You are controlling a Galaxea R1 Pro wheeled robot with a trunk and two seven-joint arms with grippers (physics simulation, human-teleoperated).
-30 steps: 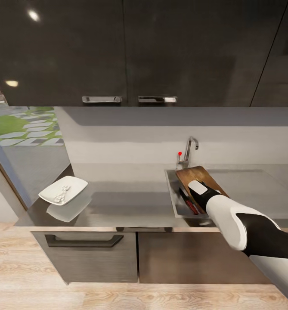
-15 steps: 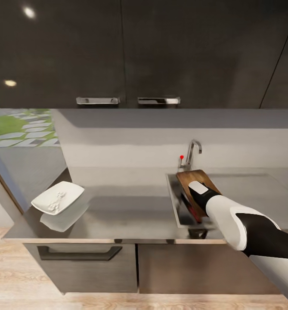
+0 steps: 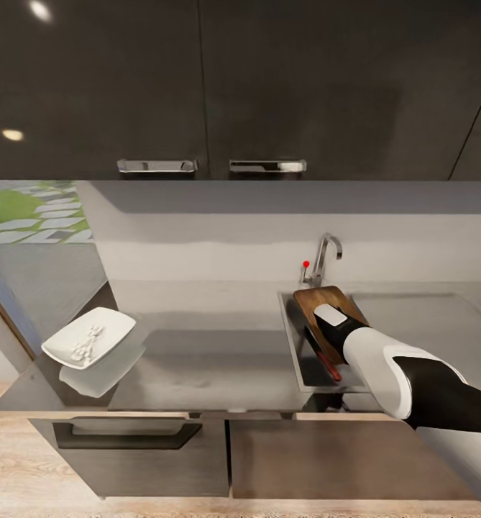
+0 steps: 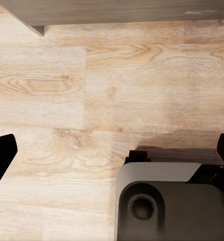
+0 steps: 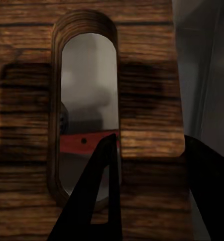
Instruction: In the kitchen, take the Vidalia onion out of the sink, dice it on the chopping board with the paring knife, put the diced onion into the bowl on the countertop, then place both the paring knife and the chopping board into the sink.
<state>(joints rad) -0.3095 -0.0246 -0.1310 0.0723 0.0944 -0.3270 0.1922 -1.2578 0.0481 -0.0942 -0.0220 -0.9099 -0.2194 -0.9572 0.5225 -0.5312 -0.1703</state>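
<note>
The chopping board (image 3: 331, 311) leans tilted in the sink (image 3: 298, 352), above the red-handled paring knife (image 3: 325, 360). The right gripper (image 5: 149, 175) has one finger through the board's oval handle slot, jaws apart around its edge. To finish well, I think it should release gently and lift straight out. The wood is dark and grained, the basin is grey steel. The white glossy bowl (image 3: 89, 337) holds pale pieces at the counter (image 3: 211, 352) end. The left jaws are apart over the floor.

Glossy dark wall cabinets (image 3: 197, 79) overhead, with two chrome bar handles (image 3: 157, 166) side by side along the lower edge. Pale grey backsplash (image 3: 226, 234) below them. Dark brown base drawer (image 3: 136, 453) with a recessed black handle (image 3: 125, 434). Light wood-plank floor (image 4: 92, 100) underneath. Green lawn with stepping stones (image 3: 21, 216) outside, far left.
</note>
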